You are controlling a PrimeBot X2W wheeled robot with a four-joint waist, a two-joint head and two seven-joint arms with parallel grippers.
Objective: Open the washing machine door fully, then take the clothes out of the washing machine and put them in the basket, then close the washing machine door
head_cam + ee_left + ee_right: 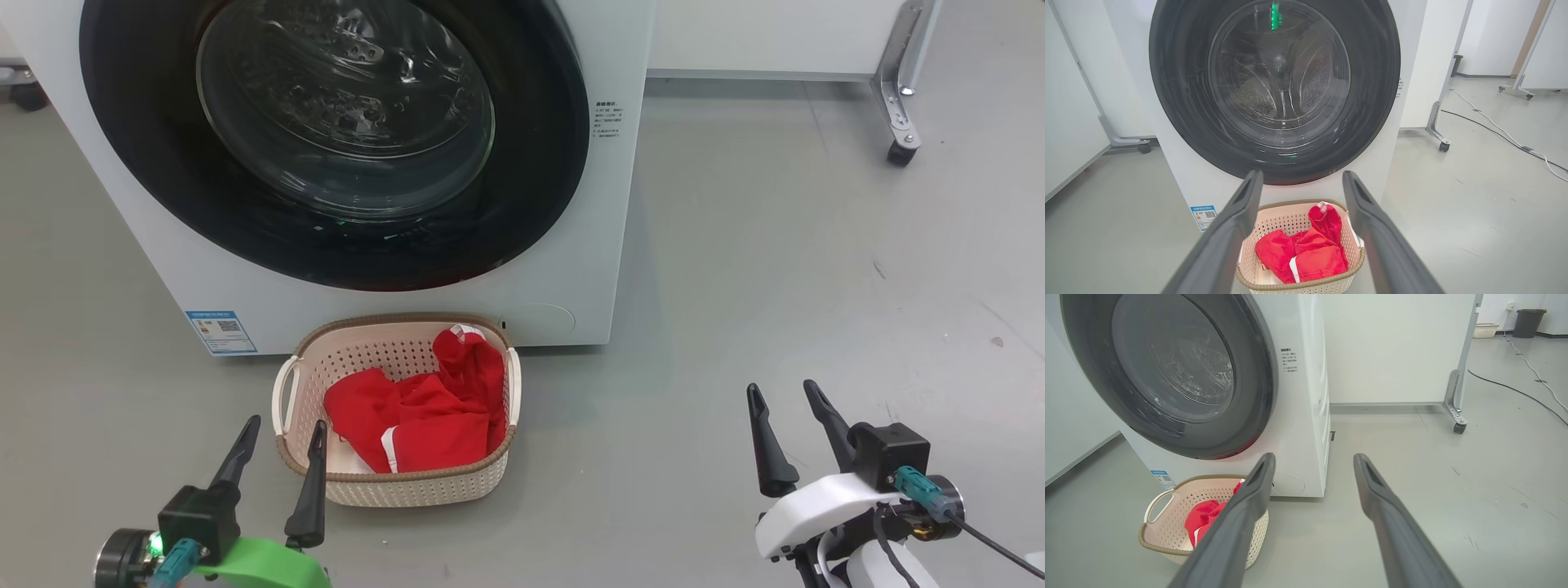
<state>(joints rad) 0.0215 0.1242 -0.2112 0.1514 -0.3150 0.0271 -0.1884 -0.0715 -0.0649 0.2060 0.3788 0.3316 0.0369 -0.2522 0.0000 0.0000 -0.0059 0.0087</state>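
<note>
Holding our left end effector (287,420) spread wide and empty beside the basket (408,490), we see the clothes (433,408) heaped inside it, the washing machine door (343,106) closed on the washing machine (571,269) behind, and our right end effector (780,385) also wide, empty, above the floor (775,245).

- Washing machine (326,309): white casing; blue label (220,331); small black text (606,120).
- Washing machine door (539,163): glossy black rim, clear glass centre.
- Basket (384,351): cream, perforated; brown woven-look rim; white handles (284,394).
- Clothes (441,408): bright red, white trim.
- Floor (775,269): plain grey.
</note>
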